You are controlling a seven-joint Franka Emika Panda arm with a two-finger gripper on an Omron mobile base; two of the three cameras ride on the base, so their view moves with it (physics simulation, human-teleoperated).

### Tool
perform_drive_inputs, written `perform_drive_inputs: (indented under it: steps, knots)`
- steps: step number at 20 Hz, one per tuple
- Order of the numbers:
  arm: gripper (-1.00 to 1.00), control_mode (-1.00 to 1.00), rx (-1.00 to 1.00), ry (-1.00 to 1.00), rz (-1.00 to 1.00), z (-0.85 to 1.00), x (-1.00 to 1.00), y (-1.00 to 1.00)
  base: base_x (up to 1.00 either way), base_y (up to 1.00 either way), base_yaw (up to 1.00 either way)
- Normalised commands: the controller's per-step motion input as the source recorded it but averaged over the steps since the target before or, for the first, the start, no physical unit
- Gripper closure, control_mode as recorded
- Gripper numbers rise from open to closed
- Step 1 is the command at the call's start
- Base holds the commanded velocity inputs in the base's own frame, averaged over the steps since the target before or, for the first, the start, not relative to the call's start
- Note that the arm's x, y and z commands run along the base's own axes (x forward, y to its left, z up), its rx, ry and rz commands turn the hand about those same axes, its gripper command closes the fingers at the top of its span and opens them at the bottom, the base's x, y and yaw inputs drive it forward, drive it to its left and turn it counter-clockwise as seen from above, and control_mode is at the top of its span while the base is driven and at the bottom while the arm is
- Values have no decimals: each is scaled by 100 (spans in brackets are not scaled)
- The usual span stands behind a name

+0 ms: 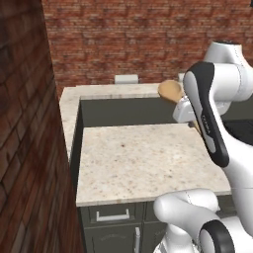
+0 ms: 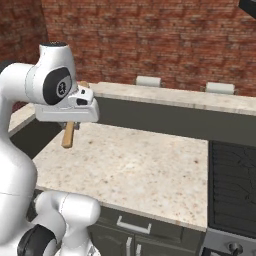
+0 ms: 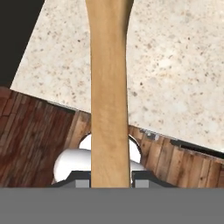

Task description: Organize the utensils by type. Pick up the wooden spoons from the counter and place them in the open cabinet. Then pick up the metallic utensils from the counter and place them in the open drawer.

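**Wooden spoon held up over the counter**

My gripper [image 3: 111,183] is clamped on a wooden spoon [image 3: 109,92]; in the hand view the handle runs straight up from between the two dark finger tips and fills the middle of the picture, its top cut off by the frame edge. I can't see the bowl from there.

In the left base view the round bowl [image 1: 170,91] pokes out just left of the arm's forearm, at the height of the raised ledge [image 1: 118,90] behind the counter [image 1: 143,163]; the rest of the spoon is hidden behind the arm. In the right base view the handle end [image 2: 68,135] hangs below the hand, above the counter's left part and apart from its surface.

No writing or labels that I can read anywhere.

Relative to the counter: its speckled top lies bare and broad in front of the arm. The near edge drops to dark cupboard fronts with a silver bar handle [image 1: 113,215]. A brick wall [image 1: 24,128] stands close along its left side. To its right a dark stove top [image 2: 234,185] begins, cut off by the frame. Two pale chair backs [image 2: 148,81] show beyond the ledge, mostly hidden. Wood floor [image 3: 30,140] lies below the counter's edge in the hand view.
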Motion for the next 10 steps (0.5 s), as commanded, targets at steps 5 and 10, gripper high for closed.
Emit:
perform_drive_inputs:
  steps: [5, 10]
  knots:
    - [100, -100, 0, -16, 0, 3, -3, -12, 0, 0, 0]
    - [100, -100, 0, -8, 0, 10, -5, -6, 0, 0, 0]
